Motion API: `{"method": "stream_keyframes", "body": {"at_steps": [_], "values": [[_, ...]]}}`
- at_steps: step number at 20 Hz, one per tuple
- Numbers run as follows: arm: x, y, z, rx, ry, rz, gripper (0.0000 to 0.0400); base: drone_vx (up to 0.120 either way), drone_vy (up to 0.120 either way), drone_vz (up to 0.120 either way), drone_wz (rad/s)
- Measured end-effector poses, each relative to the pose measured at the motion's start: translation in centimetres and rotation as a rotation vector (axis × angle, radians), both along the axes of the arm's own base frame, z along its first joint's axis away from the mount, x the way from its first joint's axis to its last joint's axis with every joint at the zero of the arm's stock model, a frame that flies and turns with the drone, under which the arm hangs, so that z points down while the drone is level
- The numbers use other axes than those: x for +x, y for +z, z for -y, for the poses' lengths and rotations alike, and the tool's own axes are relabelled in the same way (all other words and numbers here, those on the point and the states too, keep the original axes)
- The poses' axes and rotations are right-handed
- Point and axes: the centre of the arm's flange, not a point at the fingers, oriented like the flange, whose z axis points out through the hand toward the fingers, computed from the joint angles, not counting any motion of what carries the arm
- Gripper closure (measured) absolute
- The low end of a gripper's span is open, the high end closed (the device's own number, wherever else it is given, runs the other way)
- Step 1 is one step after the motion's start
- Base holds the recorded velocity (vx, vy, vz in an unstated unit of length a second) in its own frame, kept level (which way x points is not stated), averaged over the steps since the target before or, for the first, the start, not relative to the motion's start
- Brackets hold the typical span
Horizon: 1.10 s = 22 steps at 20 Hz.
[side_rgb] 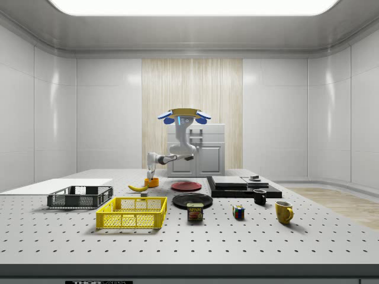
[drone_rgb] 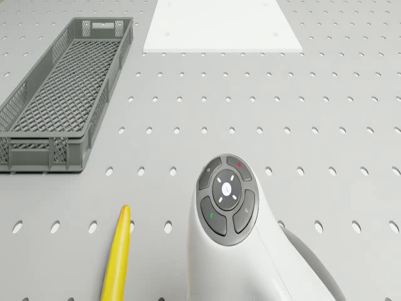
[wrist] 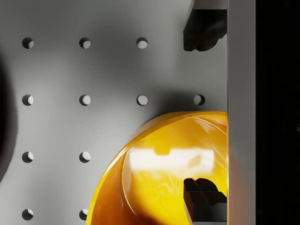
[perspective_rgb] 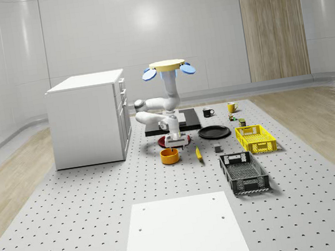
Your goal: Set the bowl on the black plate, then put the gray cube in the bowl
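Bowl (wrist: 159, 173) just below open tool (wrist: 202, 112), rim between its fingertips (wrist: 201, 194)

Claw (wrist: 204, 112) over bowl (wrist: 164, 173) rim.

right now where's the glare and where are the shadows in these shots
Wrist view: a bright reflection streaks the inside of the orange bowl, and a dark shadow lies on the table beside its rim. Side view: a ceiling light panel glows white at the top. Whole-scene view: soft highlights sit on the glossy back wall, and the drone hovers above the robot arm.
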Motion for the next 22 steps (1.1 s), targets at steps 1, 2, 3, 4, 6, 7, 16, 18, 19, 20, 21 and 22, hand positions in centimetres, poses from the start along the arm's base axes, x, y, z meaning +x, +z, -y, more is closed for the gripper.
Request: {"method": "stream_keyframes", "body": {"at_steps": [1,2,3,4,6,7,16,18,19,20,21,22], "values": [[0.20,0.08,0.00,0.000,0.000,0.000,0.0000,0.000,0.000,0.000,0.000],[0.37,0.15,-0.01,0.000,0.000,0.000,0.0000,0.000,0.000,0.000,0.000],[0.51,0.21,-0.01,0.000,0.000,0.000,0.0000,0.000,0.000,0.000,0.000],[0.63,0.25,-0.01,0.000,0.000,0.000,0.0000,0.000,0.000,0.000,0.000],[0.79,0.32,-0.01,0.000,0.000,0.000,0.0046,0.000,0.000,0.000,0.000],[0.85,0.34,-0.01,0.000,0.000,0.000,0.0102,0.000,0.000,0.000,0.000],[1.06,0.43,-0.01,0.000,0.000,0.000,0.0279,0.000,0.000,0.000,0.000],[1.07,0.43,-0.01,0.000,0.000,0.000,0.0287,0.000,0.000,0.000,0.000],[1.07,0.43,-0.01,0.000,0.000,0.000,0.0290,0.000,0.000,0.000,0.000],[1.07,0.43,-0.01,0.000,0.000,0.000,0.0292,0.000,0.000,0.000,0.000],[1.08,0.36,-0.01,0.000,0.000,0.000,0.0294,0.000,0.000,0.000,0.000],[1.08,0.19,-0.01,0.000,0.000,0.000,0.0295,0.000,0.000,0.000,0.000]]}}
